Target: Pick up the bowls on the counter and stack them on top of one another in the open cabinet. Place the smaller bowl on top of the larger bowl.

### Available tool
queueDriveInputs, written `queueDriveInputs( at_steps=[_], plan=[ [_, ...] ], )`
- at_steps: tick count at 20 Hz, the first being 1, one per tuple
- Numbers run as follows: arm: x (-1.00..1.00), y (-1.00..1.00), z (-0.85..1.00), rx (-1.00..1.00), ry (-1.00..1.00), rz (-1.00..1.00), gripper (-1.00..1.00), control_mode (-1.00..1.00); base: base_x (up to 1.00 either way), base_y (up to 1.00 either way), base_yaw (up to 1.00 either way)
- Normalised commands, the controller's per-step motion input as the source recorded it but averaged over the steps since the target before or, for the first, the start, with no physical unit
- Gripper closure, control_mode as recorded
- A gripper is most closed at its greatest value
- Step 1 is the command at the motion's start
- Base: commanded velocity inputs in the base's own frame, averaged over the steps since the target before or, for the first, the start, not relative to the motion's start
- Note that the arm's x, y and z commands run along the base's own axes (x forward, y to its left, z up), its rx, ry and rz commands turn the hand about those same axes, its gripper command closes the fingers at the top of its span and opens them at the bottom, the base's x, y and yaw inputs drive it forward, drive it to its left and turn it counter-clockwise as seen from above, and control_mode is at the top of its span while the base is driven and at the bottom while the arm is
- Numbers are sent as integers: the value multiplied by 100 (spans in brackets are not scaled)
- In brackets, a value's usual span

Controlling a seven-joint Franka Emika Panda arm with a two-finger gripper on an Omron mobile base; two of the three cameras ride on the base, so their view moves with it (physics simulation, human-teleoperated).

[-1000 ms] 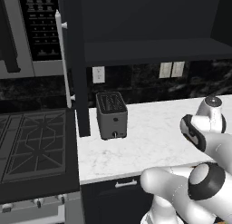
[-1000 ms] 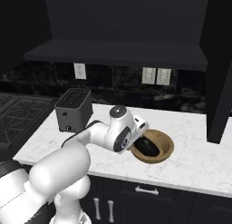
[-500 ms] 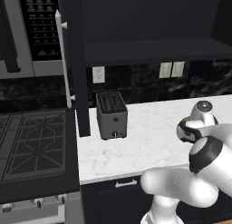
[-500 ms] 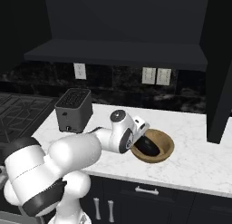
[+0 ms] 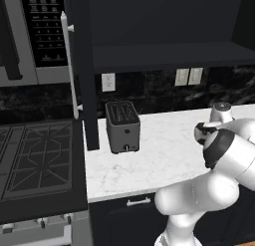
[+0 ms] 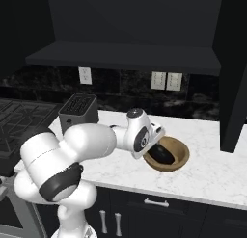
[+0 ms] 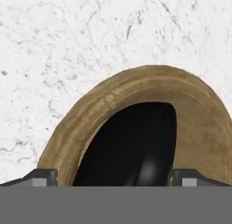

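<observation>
Dark kitchen, black marbled backsplash (image 5: 149, 93) with white outlets (image 6: 165, 81). Grey toaster (image 5: 122, 126) stands upright beside a black gas stove (image 5: 35, 163); microwave (image 5: 37, 36) mounted above the stove. Dark drawers (image 6: 159, 208) below, silver handles.

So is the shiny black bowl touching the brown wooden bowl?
Touching: the right base view shows the shiny black bowl sitting inside the brown wooden bowl.
</observation>
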Motion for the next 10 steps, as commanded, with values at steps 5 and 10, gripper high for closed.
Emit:
queueDriveInputs(
  at_steps=[5, 10],
  plan=[
    [-55, 3, -33, 0, 19, 0, -100, -100, 0, 0, 0],
    [-59, 5, -21, 0, 17, 0, -100, -100, 0, 0, 0]
  ],
)
